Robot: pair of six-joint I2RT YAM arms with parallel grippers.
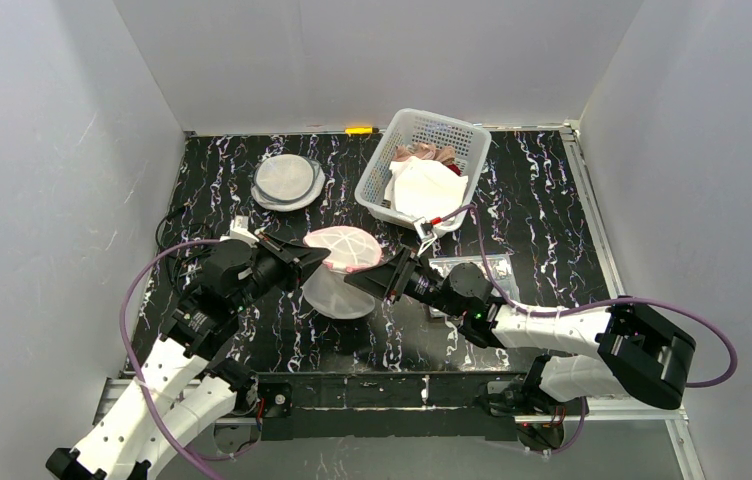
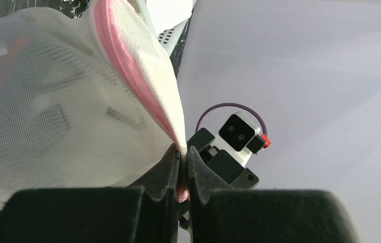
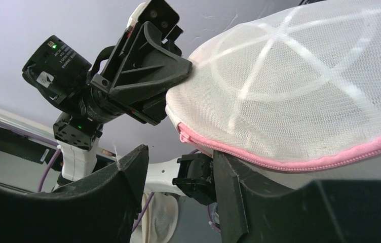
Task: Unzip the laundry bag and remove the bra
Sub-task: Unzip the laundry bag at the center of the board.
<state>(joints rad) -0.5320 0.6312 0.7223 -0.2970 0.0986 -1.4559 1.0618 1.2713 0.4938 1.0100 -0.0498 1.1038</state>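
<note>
A round white mesh laundry bag (image 1: 344, 248) with a pink zipper (image 3: 279, 161) hangs lifted above the table between both arms. My left gripper (image 1: 324, 262) is shut on the bag's zipper edge, with the seam pinched between the fingertips in the left wrist view (image 2: 183, 152). The bag (image 2: 51, 101) fills that view's left side. My right gripper (image 3: 178, 164) is open just under the bag's (image 3: 290, 91) pink seam, and the zipper's end (image 3: 182, 135) lies above the gap. It shows in the top view (image 1: 367, 280) at the bag's right. The zipper looks closed. The bra is not visible.
A white plastic basket (image 1: 422, 116) at the back right holds more mesh bags and clothes. Flat round mesh bags (image 1: 287, 180) lie at the back left. A pale flat item (image 1: 472, 268) lies under my right arm. White walls enclose the black marbled table (image 1: 542, 200).
</note>
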